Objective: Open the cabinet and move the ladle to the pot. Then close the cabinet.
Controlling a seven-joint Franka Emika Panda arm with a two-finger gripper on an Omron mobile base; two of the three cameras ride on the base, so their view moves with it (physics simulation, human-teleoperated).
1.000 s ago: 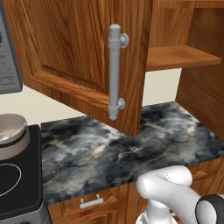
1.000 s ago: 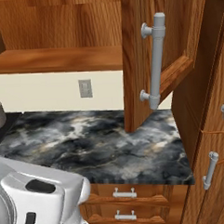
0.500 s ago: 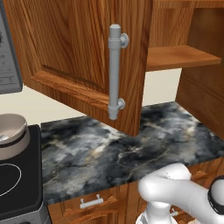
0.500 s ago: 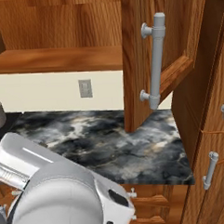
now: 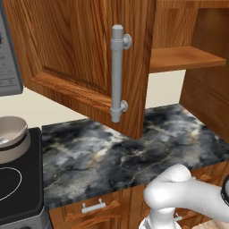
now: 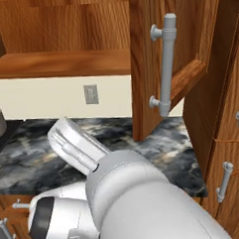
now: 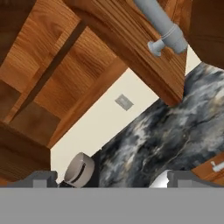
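Reddish-brown wooden cabinet [image 5: 89,53] doors hang open for access; the gripper [image 7: 109,179], jaws apart, holds nothing, well away from the grey metal pot [image 5: 12,136].

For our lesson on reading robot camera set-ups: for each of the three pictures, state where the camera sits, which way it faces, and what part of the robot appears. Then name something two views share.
Left base view: behind the arm on its left, facing the open cabinet, counter and pot; white arm lower right.
Right base view: behind on its right, facing the cabinet shelf and wall outlet; arm fills lower centre.
Hand view: on the hand, rolled, tilted upward; gripper open.
Shared: grey door handle.
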